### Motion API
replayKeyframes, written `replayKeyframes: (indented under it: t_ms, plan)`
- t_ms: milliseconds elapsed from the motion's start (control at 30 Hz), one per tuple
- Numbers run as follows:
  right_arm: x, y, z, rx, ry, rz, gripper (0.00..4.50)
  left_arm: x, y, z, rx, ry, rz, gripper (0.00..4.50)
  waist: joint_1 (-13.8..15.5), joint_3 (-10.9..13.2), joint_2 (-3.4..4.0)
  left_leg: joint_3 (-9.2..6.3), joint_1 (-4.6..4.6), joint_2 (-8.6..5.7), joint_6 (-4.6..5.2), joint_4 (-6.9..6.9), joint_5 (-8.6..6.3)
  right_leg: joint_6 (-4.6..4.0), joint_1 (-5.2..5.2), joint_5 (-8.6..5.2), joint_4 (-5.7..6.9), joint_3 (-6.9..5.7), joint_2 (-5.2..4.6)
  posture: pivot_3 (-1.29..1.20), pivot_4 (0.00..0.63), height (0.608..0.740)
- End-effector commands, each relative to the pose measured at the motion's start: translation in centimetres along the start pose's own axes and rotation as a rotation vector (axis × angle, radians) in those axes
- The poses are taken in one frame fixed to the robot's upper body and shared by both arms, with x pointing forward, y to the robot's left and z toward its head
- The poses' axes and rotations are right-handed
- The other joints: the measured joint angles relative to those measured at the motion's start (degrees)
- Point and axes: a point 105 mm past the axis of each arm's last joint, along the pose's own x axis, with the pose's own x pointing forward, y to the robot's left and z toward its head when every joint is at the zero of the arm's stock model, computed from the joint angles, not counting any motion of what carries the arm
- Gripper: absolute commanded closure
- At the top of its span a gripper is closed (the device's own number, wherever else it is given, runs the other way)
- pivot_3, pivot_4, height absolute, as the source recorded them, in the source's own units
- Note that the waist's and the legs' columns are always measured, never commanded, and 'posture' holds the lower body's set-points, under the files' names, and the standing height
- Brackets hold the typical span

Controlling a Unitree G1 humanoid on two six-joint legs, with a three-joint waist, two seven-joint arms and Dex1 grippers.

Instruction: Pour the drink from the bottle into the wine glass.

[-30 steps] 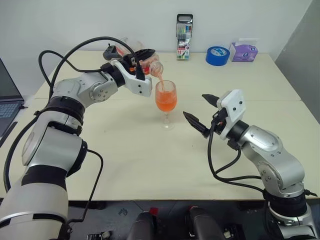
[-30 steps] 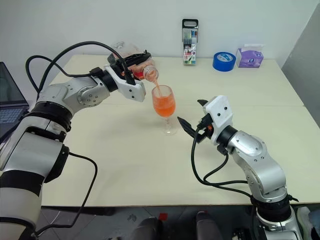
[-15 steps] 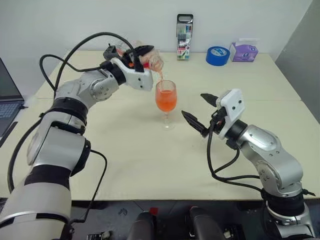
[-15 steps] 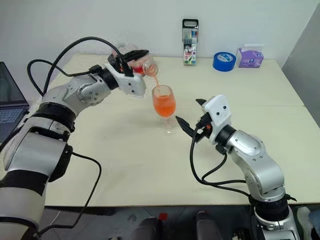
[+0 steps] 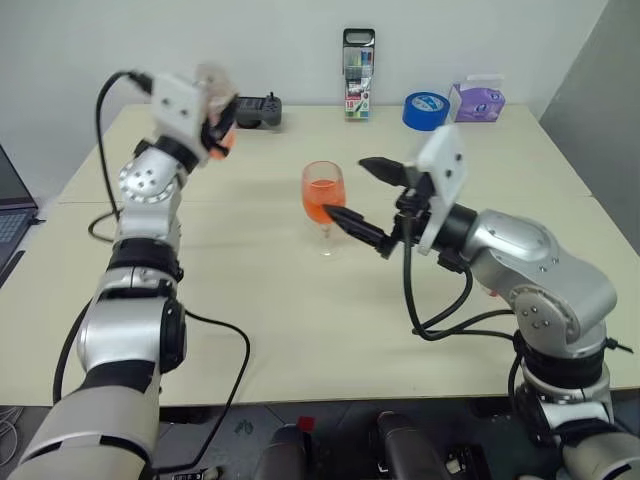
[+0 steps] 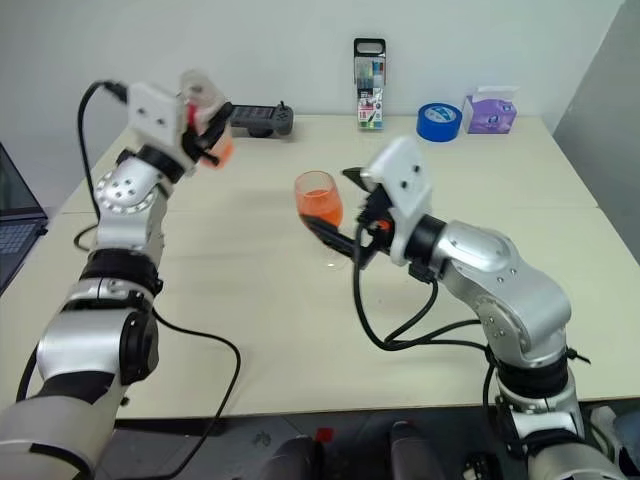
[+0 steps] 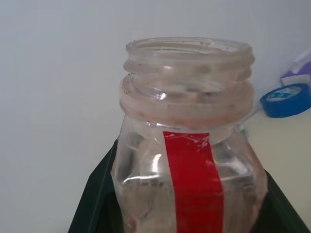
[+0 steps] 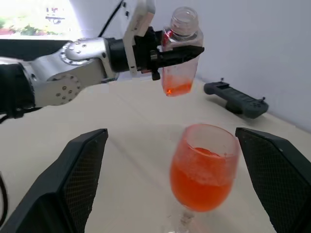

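The wine glass (image 5: 323,195) stands mid-table, its bowl well filled with the orange-red drink (image 8: 201,177). To its left and higher up, my left gripper (image 5: 218,122) is shut on the bottle (image 8: 181,53). The bottle is upright and uncapped, with a red label strip (image 7: 194,189) and a little drink at its bottom. My right gripper (image 8: 170,131) is open just right of the glass. Its two black fingers (image 5: 350,218) point at the bowl, which stands in line with the gap between them.
A black controller (image 5: 258,108) lies at the table's back behind the bottle. A marker case (image 5: 358,60), a blue tape roll (image 5: 425,108) and a purple box (image 5: 477,100) stand along the back edge. A laptop (image 5: 8,210) sits off the left side.
The left arm has swung the bottle left, away from the glass, and rolled it upright, so the pouring has stopped. The right gripper has moved left and up, close to the glass.
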Motion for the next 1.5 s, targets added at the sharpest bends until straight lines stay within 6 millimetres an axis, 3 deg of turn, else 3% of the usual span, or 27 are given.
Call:
replayKeyframes:
  t_ms: [33,100,267,500,767,867,1067,1200,1400,1500]
  plan:
    - [1.1,2.0,-0.1,-0.002,0.053,0.106,0.00,-1.9,3.0,-1.1,-0.125,0.046,0.140,2.79,0.0,0.0,-0.02,0.00,0.00,0.00,0.00,0.01,0.00,0.00,0.00,0.00,0.02,0.01,-0.02,0.00,0.150,0.740]
    - [1.9,2.4,-0.4,0.019,0.066,0.119,0.00,-3.5,3.4,-3.2,-0.187,0.107,0.184,2.79,0.0,0.0,-0.06,-0.06,-0.04,0.00,0.00,0.07,0.00,0.00,-0.01,0.00,0.04,-0.03,-0.04,0.00,0.150,0.740]
    - [3.1,2.8,-1.3,0.040,0.089,0.127,0.00,-5.6,2.5,-6.1,-0.308,0.167,0.197,2.79,1.0,-0.1,-0.16,-0.14,-0.16,-0.07,-0.01,0.33,0.00,0.00,-0.01,0.00,0.09,-0.12,-0.15,0.00,0.150,0.740]
    - [3.0,2.8,-1.5,0.040,0.095,0.128,0.00,-6.3,2.1,-7.5,-0.344,0.196,0.224,2.79,1.6,-0.2,-0.28,-0.11,-0.12,-0.16,0.00,0.40,-0.01,0.00,0.04,0.00,0.13,-0.10,-0.20,0.00,0.150,0.740]
    - [2.9,2.3,-1.8,0.035,0.105,0.111,0.00,-7.3,2.5,-8.8,-0.317,0.260,0.237,0.12,1.5,-0.2,-0.28,-0.10,-0.09,-0.13,0.00,0.38,-0.01,0.00,0.03,0.00,0.15,-0.09,-0.20,0.00,0.150,0.740]
    - [2.9,2.3,-1.8,0.037,0.099,0.110,0.00,-7.7,2.6,-8.9,-0.302,0.271,0.233,0.03,1.5,-0.2,-0.28,-0.10,-0.09,-0.13,0.00,0.38,-0.01,0.00,0.03,0.00,0.15,-0.10,-0.20,0.00,0.150,0.740]
    - [2.7,1.9,-2.0,0.039,0.103,0.105,0.00,-9.3,1.4,-8.2,-0.282,0.253,0.183,0.03,1.4,-0.2,-0.28,-0.08,-0.09,-0.09,0.00,0.36,-0.02,0.00,0.02,0.00,0.13,-0.06,-0.20,0.00,0.150,0.740]
    - [1.9,1.0,-2.2,0.034,0.101,0.067,0.00,-11.4,0.0,-6.8,-0.322,0.238,0.172,0.03,1.6,-0.2,-0.29,-0.10,-0.10,-0.08,-0.01,0.35,-0.02,-0.01,0.04,0.00,0.11,0.11,-0.24,0.00,0.150,0.740]
    - [-2.1,-0.5,-2.7,0.081,0.101,0.015,0.00,-16.4,-1.4,-3.1,-0.406,0.245,0.211,0.03,1.6,-0.2,-0.30,-0.10,-0.11,-0.04,-0.04,0.33,-0.06,-0.01,0.08,0.01,-0.02,0.17,-0.27,0.00,0.150,0.740]
    - [-4.6,-1.6,-3.5,0.139,0.110,-0.040,0.00,-18.0,-4.1,-1.0,-0.385,0.288,-0.005,0.03,1.6,-0.2,-0.31,-0.08,-0.02,0.00,-0.04,0.28,-0.06,-0.01,0.16,0.00,-0.02,0.17,-0.24,0.00,0.150,0.740]
